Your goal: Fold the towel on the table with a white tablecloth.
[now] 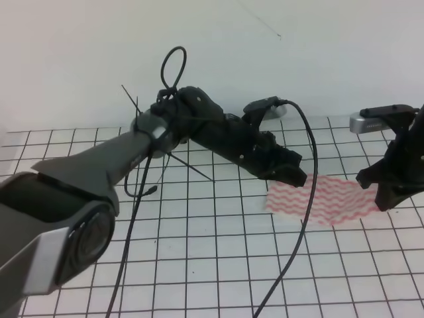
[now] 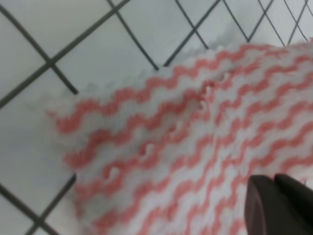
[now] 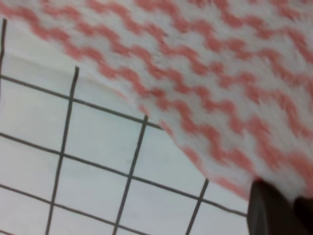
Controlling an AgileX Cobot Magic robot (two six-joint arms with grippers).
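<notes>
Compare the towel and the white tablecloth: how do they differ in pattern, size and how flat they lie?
The towel has pinkish-red and white wavy stripes; the tablecloth is white with straight thin black grid lines. The towel spans only a few grid squares, while the tablecloth runs past the view's edges. The towel's surface ripples slightly in the left wrist view; the tablecloth looks smooth. Both are thin cloths lying spread out.

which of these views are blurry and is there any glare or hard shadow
Exterior high view: soft, flat light, no glare or hard shadow; the towel reads clearly. Left wrist view: close-up stripes are slightly blurred, and the dark claw finger more so. Right wrist view: softest, the stripes smeared.
</notes>
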